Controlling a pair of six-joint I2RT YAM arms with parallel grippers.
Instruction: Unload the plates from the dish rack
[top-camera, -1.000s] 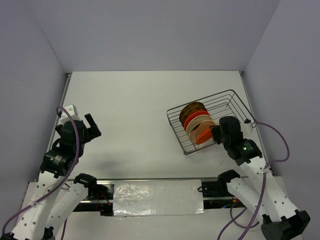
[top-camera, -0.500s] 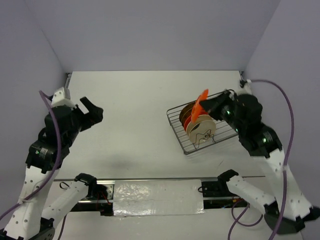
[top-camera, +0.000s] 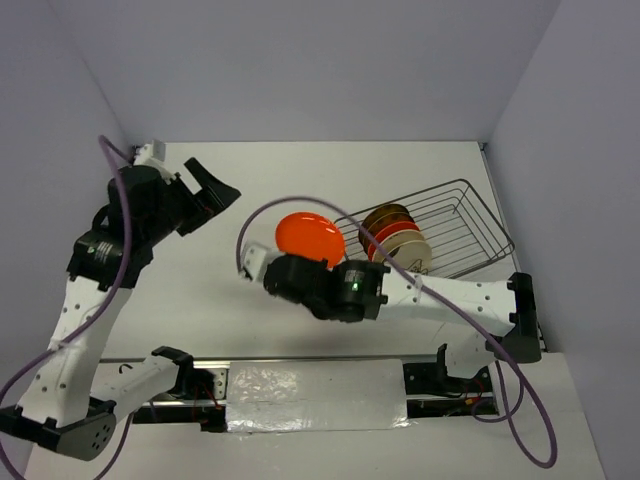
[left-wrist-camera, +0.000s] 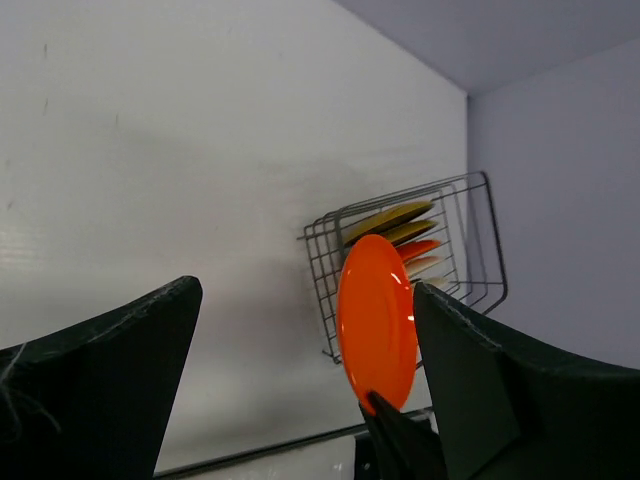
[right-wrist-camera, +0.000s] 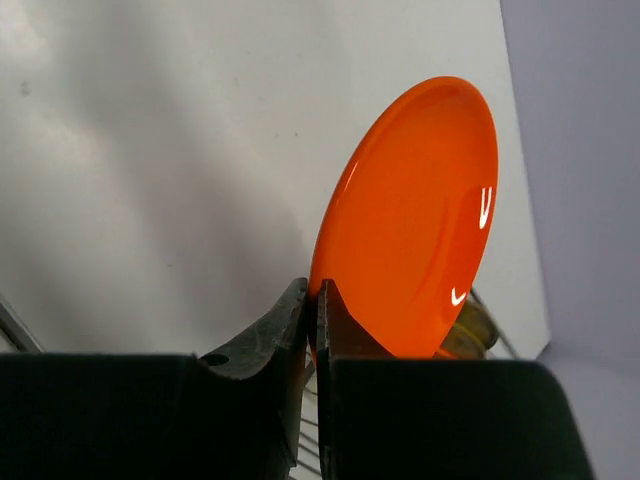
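Presently the right pincer (right-wrist-camera: 318, 300) is clamped tight on the lower rim of the orange-red plate (right-wrist-camera: 420, 210), which stands on edge in the air over the middle of the tabletop (top-camera: 280, 180), just left of the dish rack (top-camera: 482, 228) and clear of its wires. The left pincer (top-camera: 212, 198) hangs with its fingers wide apart, holding nothing, over the left side of the tabletop and facing the plate. The grip takes only a narrow strip of glossy rim, so the plate would probably pivot or slide out under a quick swing or a hard set-down, and could then fall flat or roll. The dish rack sits by the right edge and holds the other plates upright in a row: a dark brown and yellow plate (top-camera: 385, 215) farthest, a red-rimmed plate (top-camera: 384, 237) behind a cream plate (top-camera: 408, 254) nearest.
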